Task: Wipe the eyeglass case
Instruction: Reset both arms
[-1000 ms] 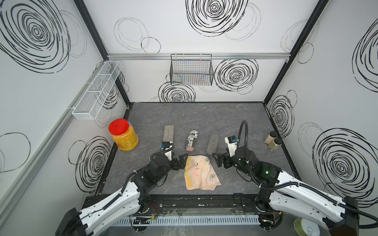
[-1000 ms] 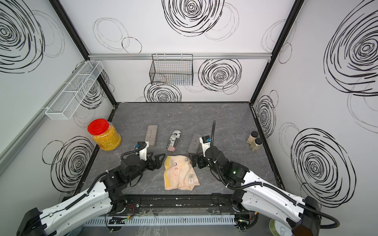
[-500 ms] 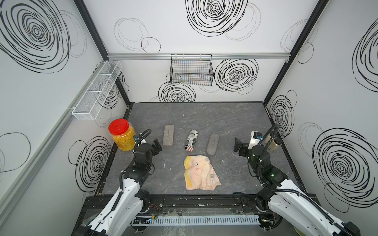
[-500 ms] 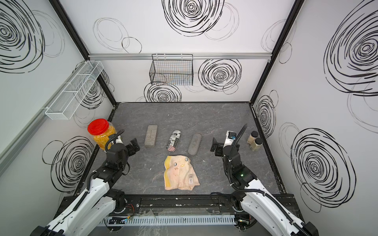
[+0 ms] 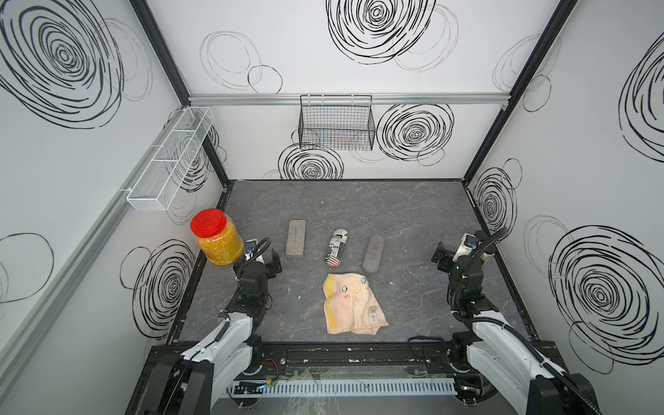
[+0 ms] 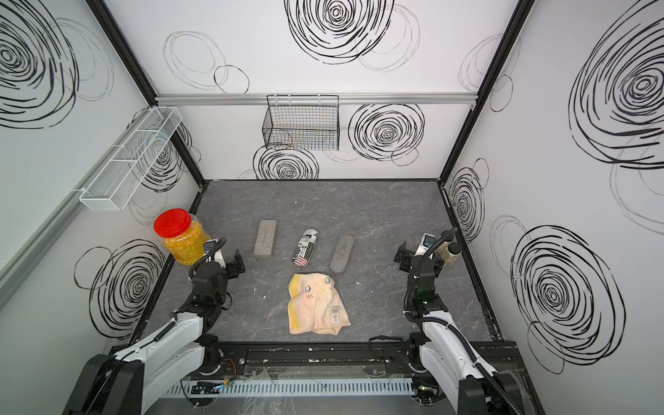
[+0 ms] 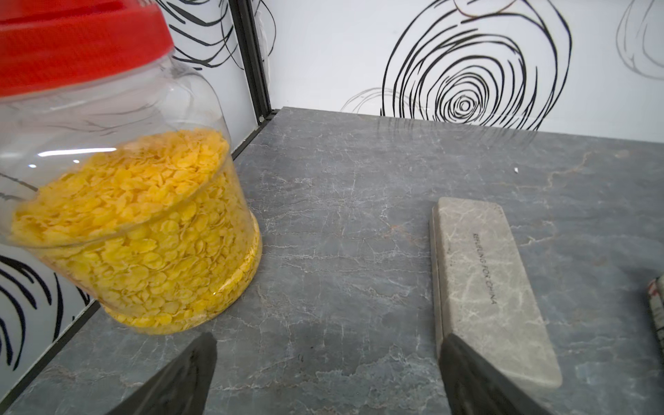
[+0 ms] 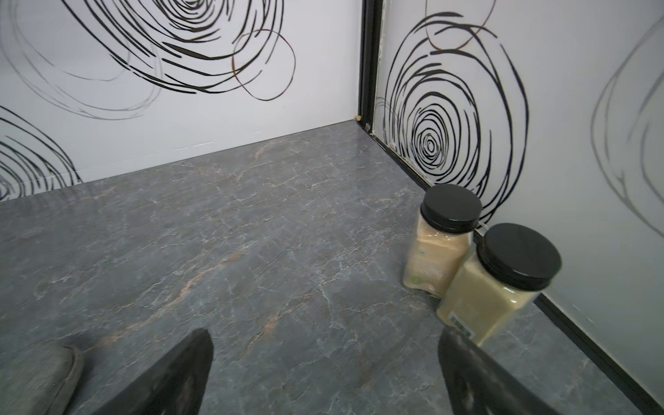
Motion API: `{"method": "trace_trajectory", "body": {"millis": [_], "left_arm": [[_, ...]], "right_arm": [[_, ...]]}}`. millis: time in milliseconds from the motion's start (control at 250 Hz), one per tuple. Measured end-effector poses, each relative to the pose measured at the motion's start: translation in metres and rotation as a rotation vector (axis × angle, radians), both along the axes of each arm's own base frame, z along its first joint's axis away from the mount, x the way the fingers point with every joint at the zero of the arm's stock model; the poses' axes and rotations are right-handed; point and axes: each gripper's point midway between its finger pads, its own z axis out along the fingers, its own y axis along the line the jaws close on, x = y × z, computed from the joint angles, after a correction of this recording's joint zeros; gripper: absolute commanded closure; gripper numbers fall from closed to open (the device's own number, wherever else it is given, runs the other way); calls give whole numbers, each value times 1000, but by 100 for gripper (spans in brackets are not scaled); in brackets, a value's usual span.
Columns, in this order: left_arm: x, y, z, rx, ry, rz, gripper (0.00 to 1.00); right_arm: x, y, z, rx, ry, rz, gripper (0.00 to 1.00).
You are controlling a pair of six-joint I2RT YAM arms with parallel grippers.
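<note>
White walls [image 5: 359,54] scrawled with black swirls box in a dark, marbled grey surface [image 5: 359,201]. A long white mesh rack [image 5: 172,158] hangs on the left wall and a black wire basket [image 5: 336,125] on the rear one.

The two arms reach in from the front edge, well apart. The left gripper [image 5: 265,258] hovers at the left side. Its jaws are spread wide with nothing between them but bare surface, as the left wrist view shows. The right gripper [image 5: 451,256] sits at the right side. Its jaws are equally wide and hold nothing.

A big clear jar [image 5: 215,239] with a red lid, half full of yellow flakes, stands just beside the left gripper.

A pale yellow cloth [image 5: 354,305] with a cartoon face lies spread out at front centre, untouched.

Behind it three eyeglass cases lie in a row, all apart from the jaws. The rectangular grey case [image 5: 296,237] is nearest the left gripper, with a narrow gap. The printed case [image 5: 336,248] is in the middle. The oval grey case [image 5: 373,253] is on the right.

Two small black-lidded spice jars [image 8: 443,240] stand touching each other against the right wall, near the right gripper.
</note>
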Motion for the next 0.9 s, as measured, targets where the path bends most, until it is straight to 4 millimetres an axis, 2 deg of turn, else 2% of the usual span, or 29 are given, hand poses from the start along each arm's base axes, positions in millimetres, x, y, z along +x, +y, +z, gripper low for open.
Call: {"method": "trace_trajectory", "body": {"millis": [88,288,372,507,627,703,899], "left_arm": [[9,-4,4,15,-32,-26,1],[26,-12,10,33,-102,-77,1],[33,-12,8,30,-124,-83,1],[44,-14,-10,25,-81,-104,1],[59,-15,8,16,-128,-125,1],[62,-16,13,13,-145,-132,1],[62,-18,13,11,-142,-142,1]], "right_arm": [[4,-5,-12,-4,35,-7,0],[18,-1,-39,-25,112,21,0],[26,-1,-40,-39,113,29,0],[39,-4,-34,-46,79,42,0],[47,-7,-30,-30,47,56,0],[52,-7,-29,-19,21,72,0],[60,6,-57,-4,72,166,0]]}}
